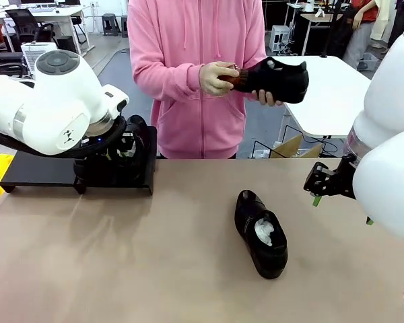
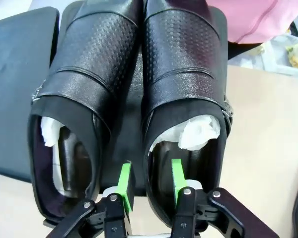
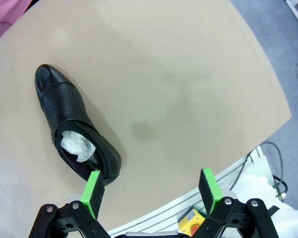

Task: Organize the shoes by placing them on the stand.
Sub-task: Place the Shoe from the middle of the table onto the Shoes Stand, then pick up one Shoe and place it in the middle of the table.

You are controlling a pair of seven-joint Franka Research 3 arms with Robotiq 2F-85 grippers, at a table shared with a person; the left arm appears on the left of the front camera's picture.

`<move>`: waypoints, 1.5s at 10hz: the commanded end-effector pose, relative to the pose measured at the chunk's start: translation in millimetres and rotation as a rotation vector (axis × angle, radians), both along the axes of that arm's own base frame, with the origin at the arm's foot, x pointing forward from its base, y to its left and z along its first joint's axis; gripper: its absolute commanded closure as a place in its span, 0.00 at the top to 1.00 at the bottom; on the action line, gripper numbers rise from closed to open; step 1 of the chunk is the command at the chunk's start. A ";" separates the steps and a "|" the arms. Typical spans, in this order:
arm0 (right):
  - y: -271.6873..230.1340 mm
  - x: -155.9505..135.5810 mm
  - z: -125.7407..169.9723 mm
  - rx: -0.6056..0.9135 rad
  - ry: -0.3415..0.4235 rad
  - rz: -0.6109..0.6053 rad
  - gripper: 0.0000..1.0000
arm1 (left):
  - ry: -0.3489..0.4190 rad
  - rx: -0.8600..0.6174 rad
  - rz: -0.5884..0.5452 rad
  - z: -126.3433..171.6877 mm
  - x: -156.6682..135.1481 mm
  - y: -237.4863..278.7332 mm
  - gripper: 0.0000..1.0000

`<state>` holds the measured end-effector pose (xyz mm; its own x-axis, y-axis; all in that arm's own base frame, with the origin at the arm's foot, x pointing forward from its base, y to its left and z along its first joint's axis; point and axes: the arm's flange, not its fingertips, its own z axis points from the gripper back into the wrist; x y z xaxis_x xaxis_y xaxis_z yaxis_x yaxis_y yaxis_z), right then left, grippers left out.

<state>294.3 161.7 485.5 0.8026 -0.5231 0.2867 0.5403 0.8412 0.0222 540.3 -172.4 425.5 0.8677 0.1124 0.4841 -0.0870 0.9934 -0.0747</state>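
Two black shoes stand side by side on the stand point(image 2: 15, 89), the left shoe point(image 2: 79, 84) and the right shoe point(image 2: 188, 74), both stuffed with white paper. My left gripper point(image 2: 150, 181) is open at their heels. Its green pads straddle the right shoe's inner wall with a gap on each side. In the front view that arm hangs over the stand point(image 1: 34, 171) at the far left. A third shoe point(image 1: 259, 232) point(image 3: 72, 126) lies on the table's middle. My right gripper point(image 3: 151, 191) point(image 1: 321, 185) hovers open and empty to its right. The person holds a fourth shoe point(image 1: 283, 79).
The person in a pink hoodie stands at the far side and presses a small brown brush point(image 1: 232, 77) to the held shoe. A white table point(image 1: 337, 87) and a cardboard box point(image 1: 293, 147) sit behind. The table's right edge point(image 3: 268, 134) is near my right gripper.
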 end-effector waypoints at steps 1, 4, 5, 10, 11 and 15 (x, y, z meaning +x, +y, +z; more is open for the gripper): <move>-1.4 1.7 -0.2 0.014 -0.006 0.010 1.00 | -0.037 0.007 0.048 7.1 -2.0 -2.6 0.41; -1.4 1.7 -0.2 0.014 -0.006 0.010 1.00 | -0.017 -0.007 0.018 8.5 -0.5 2.3 0.41; -1.4 1.7 -0.2 0.014 -0.006 0.010 1.00 | -0.017 -0.007 0.018 8.5 -0.5 2.3 0.41; -1.4 1.7 -0.2 0.014 -0.006 0.010 1.00 | -0.017 -0.007 0.018 8.5 -0.5 2.3 0.41; -1.4 1.7 -0.2 0.014 -0.006 0.010 1.00 | -0.017 -0.007 0.018 8.5 -0.5 2.3 0.41; -1.4 1.7 -0.2 0.014 -0.006 0.010 1.00 | 0.040 -0.132 0.002 39.0 -47.6 -18.3 0.41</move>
<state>294.3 161.7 485.4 0.8027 -0.5231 0.2865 0.5403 0.8412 0.0220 520.0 -190.4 443.0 0.8701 0.1556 0.4677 -0.0973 0.9844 -0.1464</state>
